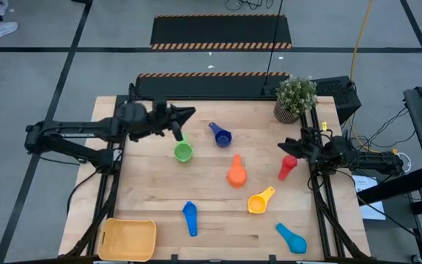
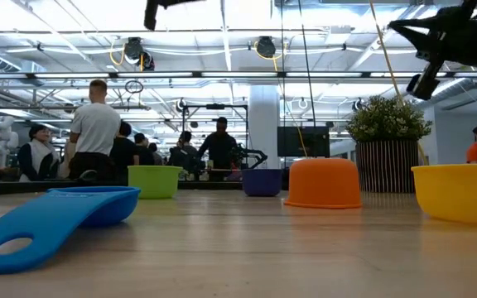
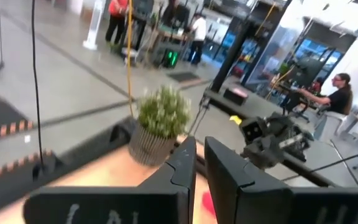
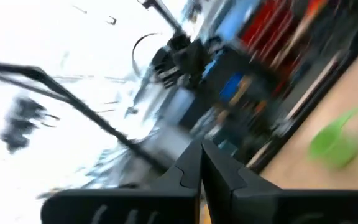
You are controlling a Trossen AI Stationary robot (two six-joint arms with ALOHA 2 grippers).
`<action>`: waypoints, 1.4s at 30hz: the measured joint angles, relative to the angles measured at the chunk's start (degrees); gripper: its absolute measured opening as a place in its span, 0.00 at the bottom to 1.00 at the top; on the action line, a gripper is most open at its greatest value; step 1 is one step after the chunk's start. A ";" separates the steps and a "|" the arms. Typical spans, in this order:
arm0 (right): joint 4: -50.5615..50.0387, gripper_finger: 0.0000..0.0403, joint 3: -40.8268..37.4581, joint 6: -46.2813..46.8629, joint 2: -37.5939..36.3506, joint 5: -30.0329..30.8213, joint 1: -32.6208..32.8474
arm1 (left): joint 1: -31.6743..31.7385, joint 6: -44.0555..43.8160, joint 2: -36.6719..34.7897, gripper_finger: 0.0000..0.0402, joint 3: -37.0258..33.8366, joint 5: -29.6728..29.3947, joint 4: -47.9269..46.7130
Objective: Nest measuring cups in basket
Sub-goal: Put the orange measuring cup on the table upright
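Several measuring cups lie scattered on the wooden table: green (image 1: 183, 151), dark blue (image 1: 220, 135), orange (image 1: 236, 173), which stands mouth down (image 2: 322, 182), red (image 1: 288, 166), yellow (image 1: 260, 200), blue (image 1: 190, 218) and light blue (image 1: 291, 237). The yellow-orange basket (image 1: 128, 240) sits at the near left corner. My left gripper (image 1: 187, 114) hangs above the table, just far of the green cup, shut and empty. My right gripper (image 1: 286, 144) is raised at the right side, just far of the red cup, shut and empty.
A potted plant (image 1: 295, 97) stands at the far right corner of the table. In the low view, people stand in the room beyond the table's far edge. Bare wood lies between the cups and the basket.
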 joint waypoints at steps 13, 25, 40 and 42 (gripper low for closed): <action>-1.92 0.00 0.81 13.22 0.36 -14.03 -2.84 | -2.35 -5.01 5.56 0.09 0.00 2.10 -0.58; -12.24 0.00 15.37 6.31 15.97 -18.23 -8.63 | -5.17 -7.78 6.24 0.09 3.81 1.66 -6.68; -18.55 0.04 37.86 -4.86 50.85 -29.96 -17.11 | -5.27 -10.60 14.42 0.09 13.44 3.47 -22.74; -22.68 0.07 41.54 -7.77 54.20 -31.90 -18.53 | -5.63 -12.75 15.84 0.09 13.61 3.45 -21.28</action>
